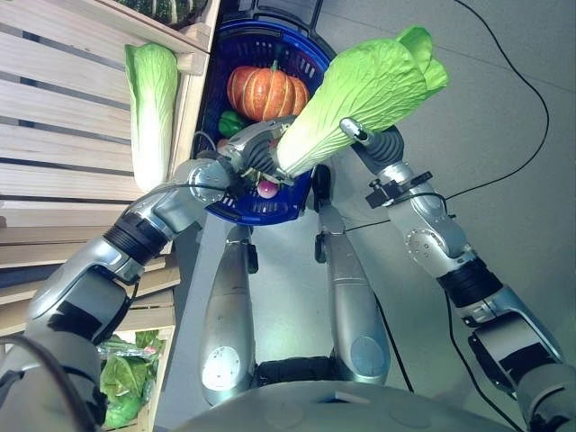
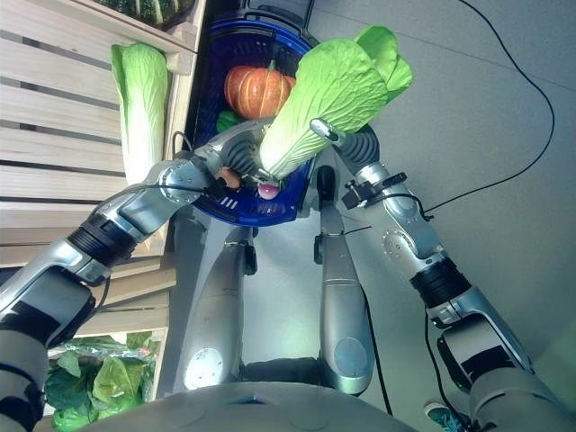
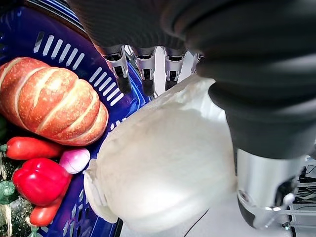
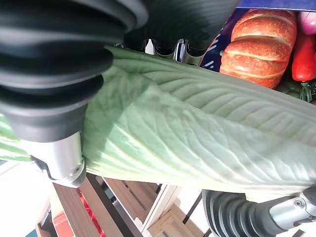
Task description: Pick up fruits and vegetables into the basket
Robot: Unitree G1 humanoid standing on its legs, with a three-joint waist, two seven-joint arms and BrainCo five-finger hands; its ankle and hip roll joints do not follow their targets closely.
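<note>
Grey floor (image 1: 504, 180) lies below; both hands are at your napa cabbage (image 1: 360, 94), left hand (image 1: 256, 155) open at its base, right hand (image 1: 373, 139) gripping mid-leaf. Its leafy end overhangs the blue basket (image 1: 236, 49) rim toward 2 o'clock; release early and it likely tips out.

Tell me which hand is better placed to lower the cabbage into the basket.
Probably the right hand: it grips the napa cabbage mid-length. The left hand is open at its white base, right above the blue basket.
</note>
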